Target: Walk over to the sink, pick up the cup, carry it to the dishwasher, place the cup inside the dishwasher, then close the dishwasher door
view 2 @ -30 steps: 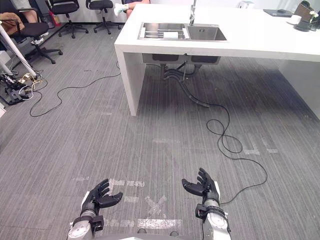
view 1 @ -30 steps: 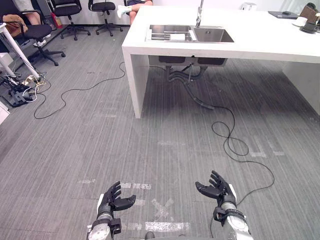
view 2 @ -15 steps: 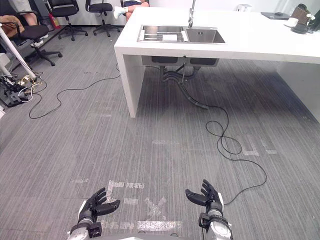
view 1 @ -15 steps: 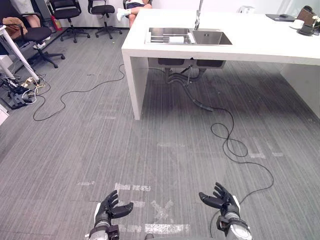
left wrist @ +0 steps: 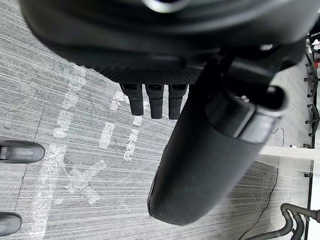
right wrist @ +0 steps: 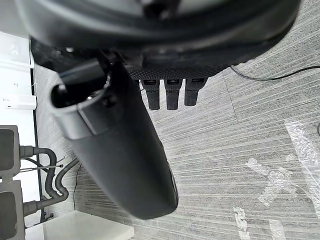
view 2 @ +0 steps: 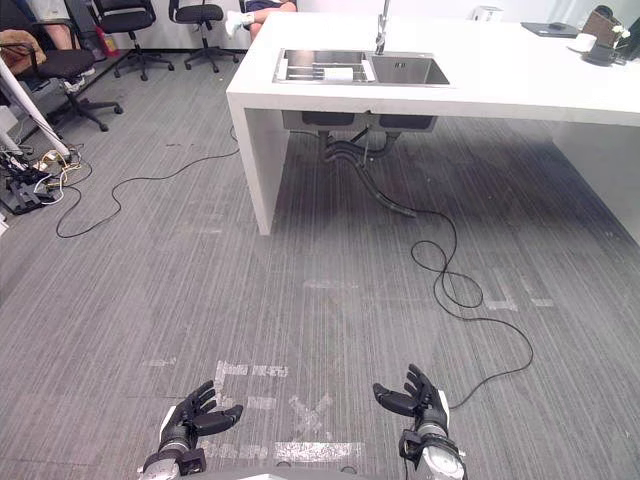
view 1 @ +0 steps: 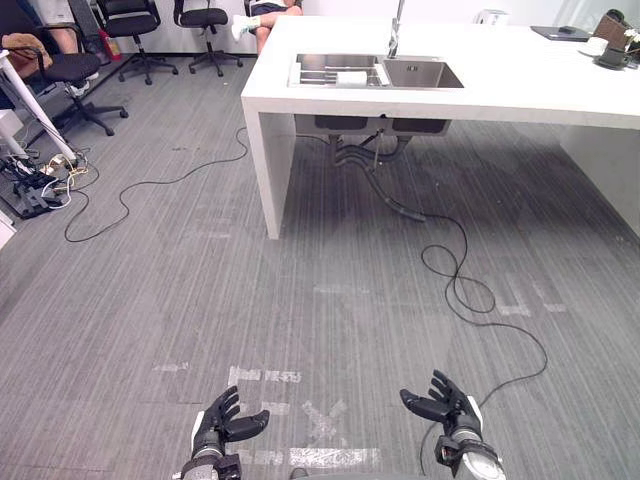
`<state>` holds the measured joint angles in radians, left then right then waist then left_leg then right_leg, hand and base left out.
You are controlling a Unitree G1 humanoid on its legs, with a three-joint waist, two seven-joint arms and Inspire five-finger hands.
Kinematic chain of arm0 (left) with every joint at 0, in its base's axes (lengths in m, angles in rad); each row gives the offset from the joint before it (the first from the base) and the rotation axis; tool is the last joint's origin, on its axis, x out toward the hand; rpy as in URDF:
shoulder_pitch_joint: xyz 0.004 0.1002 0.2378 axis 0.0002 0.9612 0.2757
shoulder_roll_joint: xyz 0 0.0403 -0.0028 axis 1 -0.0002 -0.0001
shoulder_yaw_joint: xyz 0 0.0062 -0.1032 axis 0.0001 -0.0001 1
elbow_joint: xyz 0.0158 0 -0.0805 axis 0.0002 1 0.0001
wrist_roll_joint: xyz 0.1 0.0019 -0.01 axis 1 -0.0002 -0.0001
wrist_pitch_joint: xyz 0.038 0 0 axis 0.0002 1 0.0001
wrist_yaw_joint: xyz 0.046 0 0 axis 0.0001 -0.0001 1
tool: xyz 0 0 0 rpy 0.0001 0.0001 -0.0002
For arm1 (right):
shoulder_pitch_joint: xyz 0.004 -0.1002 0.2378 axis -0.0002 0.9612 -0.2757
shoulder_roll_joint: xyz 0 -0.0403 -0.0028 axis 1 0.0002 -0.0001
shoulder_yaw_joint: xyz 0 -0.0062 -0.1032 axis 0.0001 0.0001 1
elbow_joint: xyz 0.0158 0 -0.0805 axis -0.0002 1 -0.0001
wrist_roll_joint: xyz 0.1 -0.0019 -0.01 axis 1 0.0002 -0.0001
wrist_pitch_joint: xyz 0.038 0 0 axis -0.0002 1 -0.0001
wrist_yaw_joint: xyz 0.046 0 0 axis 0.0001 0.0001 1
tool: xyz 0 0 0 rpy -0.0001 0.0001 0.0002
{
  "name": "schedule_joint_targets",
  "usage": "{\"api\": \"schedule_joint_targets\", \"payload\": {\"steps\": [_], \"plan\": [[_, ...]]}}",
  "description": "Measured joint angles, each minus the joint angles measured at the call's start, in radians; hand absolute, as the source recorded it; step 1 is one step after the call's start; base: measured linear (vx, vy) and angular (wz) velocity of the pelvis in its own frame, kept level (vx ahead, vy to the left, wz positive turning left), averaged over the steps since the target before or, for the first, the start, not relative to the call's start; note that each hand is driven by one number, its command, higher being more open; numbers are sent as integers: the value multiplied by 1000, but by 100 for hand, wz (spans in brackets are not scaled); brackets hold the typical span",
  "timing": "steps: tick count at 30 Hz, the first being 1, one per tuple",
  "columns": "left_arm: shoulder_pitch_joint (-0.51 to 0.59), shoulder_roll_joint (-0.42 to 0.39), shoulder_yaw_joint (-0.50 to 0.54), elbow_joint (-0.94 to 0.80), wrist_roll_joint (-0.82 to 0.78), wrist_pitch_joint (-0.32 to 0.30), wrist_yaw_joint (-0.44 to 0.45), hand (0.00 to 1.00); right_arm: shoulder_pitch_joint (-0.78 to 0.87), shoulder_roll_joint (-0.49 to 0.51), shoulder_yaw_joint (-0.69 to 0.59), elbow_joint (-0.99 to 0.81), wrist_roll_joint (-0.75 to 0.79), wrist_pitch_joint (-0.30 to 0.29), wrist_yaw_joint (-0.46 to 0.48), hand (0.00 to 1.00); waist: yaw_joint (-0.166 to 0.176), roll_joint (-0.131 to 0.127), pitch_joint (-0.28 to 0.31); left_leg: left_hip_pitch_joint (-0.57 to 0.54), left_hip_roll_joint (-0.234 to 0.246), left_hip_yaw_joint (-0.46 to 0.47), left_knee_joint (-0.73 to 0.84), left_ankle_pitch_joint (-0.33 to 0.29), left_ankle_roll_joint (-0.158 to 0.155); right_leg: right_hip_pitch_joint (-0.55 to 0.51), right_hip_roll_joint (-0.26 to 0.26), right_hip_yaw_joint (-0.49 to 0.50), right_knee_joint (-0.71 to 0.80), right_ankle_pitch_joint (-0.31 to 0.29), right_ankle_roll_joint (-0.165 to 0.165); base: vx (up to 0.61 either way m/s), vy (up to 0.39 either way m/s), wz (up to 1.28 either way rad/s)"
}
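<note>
Your left hand (view 1: 225,425) and right hand (view 1: 445,408) hang spread and empty, low over the taped grey floor (view 1: 200,300). Walk straight ahead, keeping right of the counter (view 1: 520,85) leg, toward the sink (view 1: 425,72). You can make out the cup from here. Office chairs (view 1: 205,18) stand beyond.

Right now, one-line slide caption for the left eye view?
Left hand and right hand open above grey carpet; white counter with sink ahead.

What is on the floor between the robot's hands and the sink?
Grey floor with white tape marks, in the left eye view. It stretches from the left hand and right hand to the counter holding the sink.
</note>
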<state>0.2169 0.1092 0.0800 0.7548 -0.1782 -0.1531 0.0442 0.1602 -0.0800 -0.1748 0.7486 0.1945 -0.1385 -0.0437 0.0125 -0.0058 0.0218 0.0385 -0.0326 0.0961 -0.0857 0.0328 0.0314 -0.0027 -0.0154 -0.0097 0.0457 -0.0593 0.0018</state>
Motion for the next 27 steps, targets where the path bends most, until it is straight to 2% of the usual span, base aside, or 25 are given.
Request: {"api": "schedule_joint_targets", "payload": {"steps": [5,11,15,16,18,19,21,23,24,25,26,27], "plan": [[0,0,-6,-11,-19,1,-1,90,-3,-4,-16,0,0,3,-3,90,1,2,1,-7,0,11,7,-15,-3,-8,0,11,0,-1,2,2,1,-8],[4,-3,-11,-86,-20,4,-1,90,-45,-10,-16,-5,-1,15,-20,90,13,8,11,-92,5,53,158,-115,6,-52,-3,55,36,-21,13,45,19,-20],[2,-3,-11,-159,-34,4,-1,90,-74,-32,-17,-11,-1,16,-31,90,18,9,35,-136,1,60,299,-219,21,-106,-17,62,198,-125,38,94,53,-4],[-5,-4,-12,-168,-39,4,0,90,-85,-41,-18,-15,-1,16,-35,90,17,16,51,-132,2,60,334,-260,32,-143,-19,55,321,-156,73,105,72,-5],[-5,-2,-14,-177,-40,4,1,90,-88,-37,-17,-24,-1,16,-40,90,17,21,67,-100,4,55,339,-276,38,-215,-22,31,515,-160,84,148,63,5],[-5,4,-19,-184,-41,5,4,90,-86,-33,-16,-33,-1,18,-41,90,13,17,88,-64,1,48,345,-287,51,-270,-36,-5,666,-175,96,251,56,14],[-4,5,-33,-185,-55,5,7,90,-69,-32,-15,-65,-1,21,-41,90,13,17,94,-19,-2,36,351,-321,52,-323,-56,-53,737,-213,76,316,50,21],[-20,5,-44,-199,-59,5,16,90,-78,-37,-14,-94,-1,18,-41,90,-7,14,98,26,-9,-6,326,-335,47,-403,-61,-103,685,-231,62,403,10,48],[-33,5,-48,-198,-59,5,17,90,-83,-41,-14,-93,-1,18,-41,90,-10,18,104,37,-3,-15,318,-337,44,-416,-57,-108,648,-228,57,427,-51,56],[-55,3,-50,-198,-60,5,17,90,-91,-50,-14,-89,-1,19,-41,90,-11,24,110,60,10,-32,300,-346,26,-440,-33,-112,547,-198,43,556,-86,51],[-66,5,-51,-198,-60,4,19,90,-92,-50,-14,-88,-1,19,-41,90,-12,15,107,83,11,-43,296,-366,-8,-440,-14,-109,414,-85,11,503,-93,49],[-65,8,-51,-198,-60,4,19,90,-86,-50,-13,-88,-1,19,-41,90,-14,2,101,99,4,-51,297,-381,-27,-433,-21,-106,360,-2,-11,569,-140,41]]}}
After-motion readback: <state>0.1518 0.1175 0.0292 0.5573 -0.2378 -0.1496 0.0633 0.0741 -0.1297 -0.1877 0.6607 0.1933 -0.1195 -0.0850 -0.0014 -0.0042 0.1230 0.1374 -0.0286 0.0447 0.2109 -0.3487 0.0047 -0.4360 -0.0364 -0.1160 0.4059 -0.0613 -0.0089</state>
